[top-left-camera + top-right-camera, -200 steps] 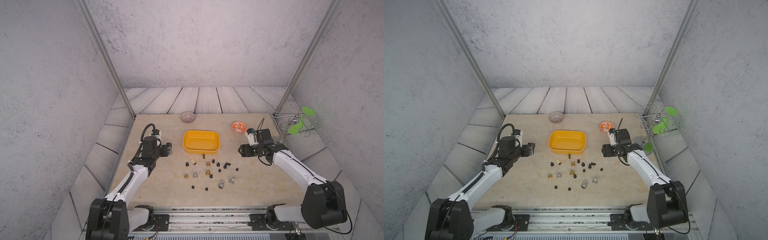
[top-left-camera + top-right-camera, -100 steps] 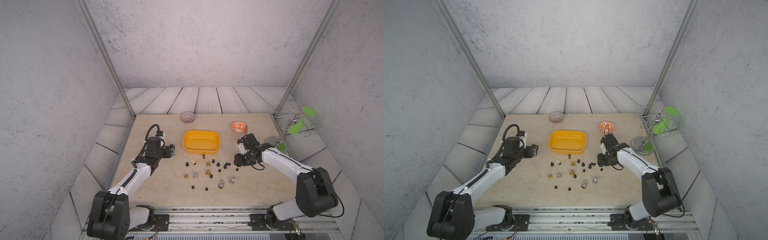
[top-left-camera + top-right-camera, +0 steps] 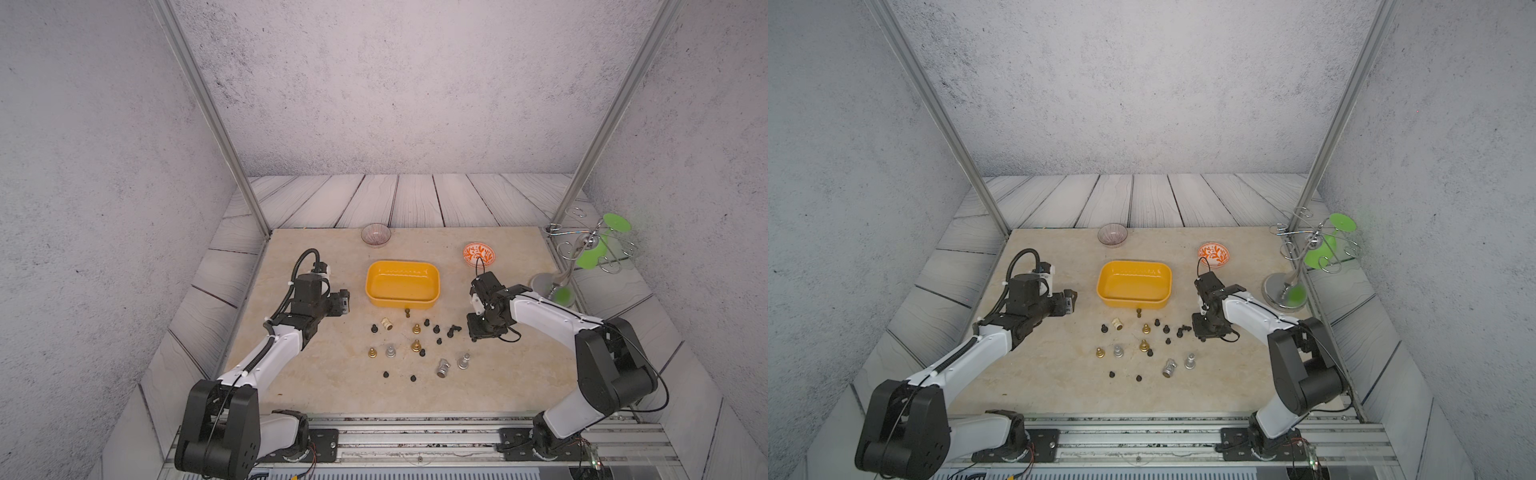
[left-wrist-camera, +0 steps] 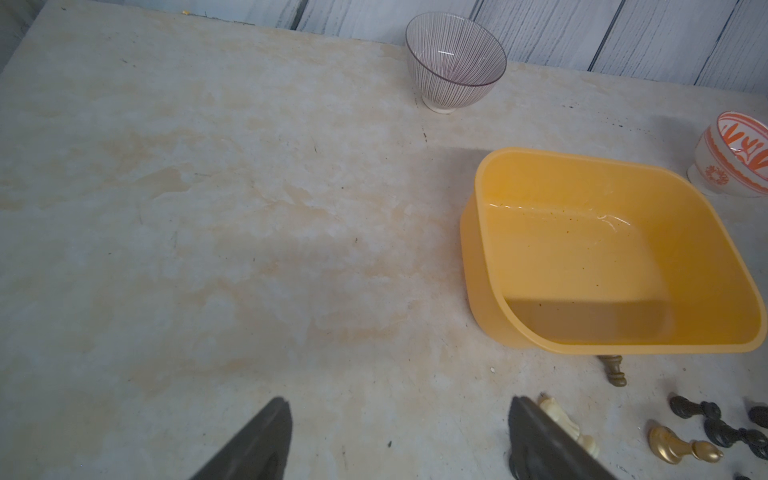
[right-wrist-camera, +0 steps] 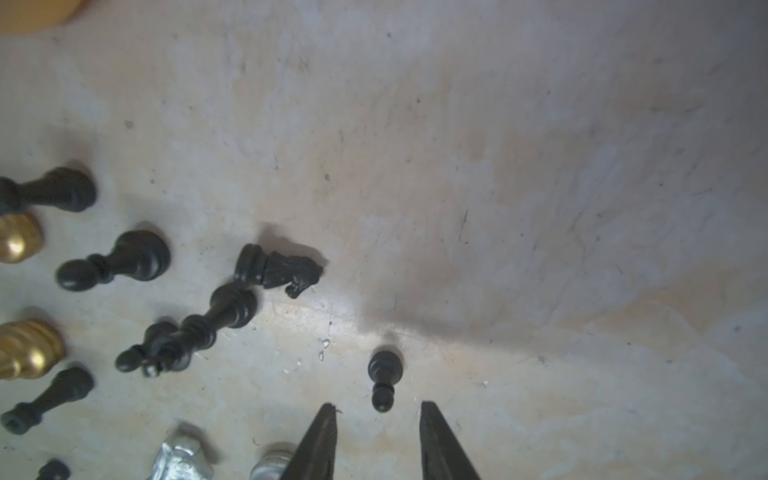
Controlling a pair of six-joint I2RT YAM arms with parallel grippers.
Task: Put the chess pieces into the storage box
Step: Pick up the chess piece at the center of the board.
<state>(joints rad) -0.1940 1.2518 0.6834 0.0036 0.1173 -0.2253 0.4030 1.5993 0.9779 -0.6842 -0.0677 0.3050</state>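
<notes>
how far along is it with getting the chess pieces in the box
Done: nothing yet; the storage box is empty. In hand: the right end effector is low over the table, its jaws apart on either side of a black pawn and not closed on it; the left end effector is open and empty. Left: all the chess pieces lie on the table.

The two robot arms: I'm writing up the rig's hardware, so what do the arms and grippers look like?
Both the left arm and right arm have white link shells with bulky black joint housings. A thick black hose loops over the left wrist; thin black cables loop at the right. The left gripper and right gripper have black fingers tapering to points.
</notes>
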